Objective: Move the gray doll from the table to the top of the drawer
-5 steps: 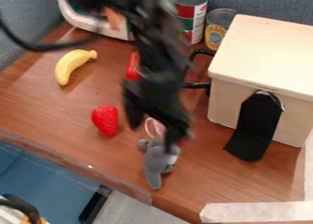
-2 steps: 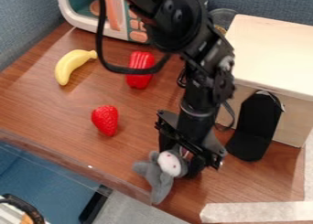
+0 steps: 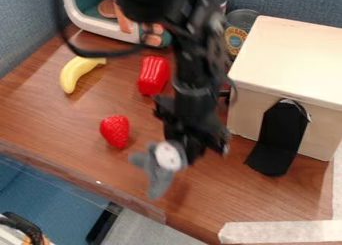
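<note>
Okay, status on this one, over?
Gripper holding gray doll over table. Doll not yet on drawer. Black stand at drawer's front, possible snag.

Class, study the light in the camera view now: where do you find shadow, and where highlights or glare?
Camera view: soft shadow on the table along the lower right of the banana; pale, glossy streaks on the red toy; a tiny bright glint at the table's near edge; the box's top brighter than its front.
</note>
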Motion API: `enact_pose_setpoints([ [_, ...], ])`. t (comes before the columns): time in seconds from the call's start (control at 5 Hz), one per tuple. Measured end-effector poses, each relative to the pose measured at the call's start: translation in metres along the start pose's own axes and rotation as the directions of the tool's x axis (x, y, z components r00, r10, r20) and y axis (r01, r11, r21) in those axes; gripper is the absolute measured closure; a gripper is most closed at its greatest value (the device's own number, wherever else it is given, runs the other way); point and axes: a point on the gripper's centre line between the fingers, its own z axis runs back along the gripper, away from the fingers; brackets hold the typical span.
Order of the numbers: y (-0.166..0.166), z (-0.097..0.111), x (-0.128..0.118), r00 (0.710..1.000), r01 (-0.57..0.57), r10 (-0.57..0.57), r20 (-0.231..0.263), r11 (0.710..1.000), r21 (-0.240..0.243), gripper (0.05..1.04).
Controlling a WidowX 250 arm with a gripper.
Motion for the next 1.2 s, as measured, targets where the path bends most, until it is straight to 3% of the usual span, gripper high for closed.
enact_pose_setpoints([
  [0.2,0.003,0.033,0.011,0.998,-0.028,0.03,0.046,0.999,-0.046,0.927],
  [0.4,-0.001,0.072,0.046,0.994,-0.041,0.053,0.1,0.992,-0.119,1.027],
  [0.6,-0.02,0.089,0.081,0.994,-0.025,0.042,0.105,0.988,-0.152,1.035],
  [0.8,-0.027,0.091,0.084,0.993,-0.01,0.026,0.116,0.991,-0.134,1.016],
  [1.0,-0.018,0.098,0.06,0.987,-0.017,0.029,0.158,0.997,-0.077,0.878],
  [1.2,-0.003,0.084,0.038,0.991,-0.029,0.035,0.133,0.999,-0.042,0.624],
])
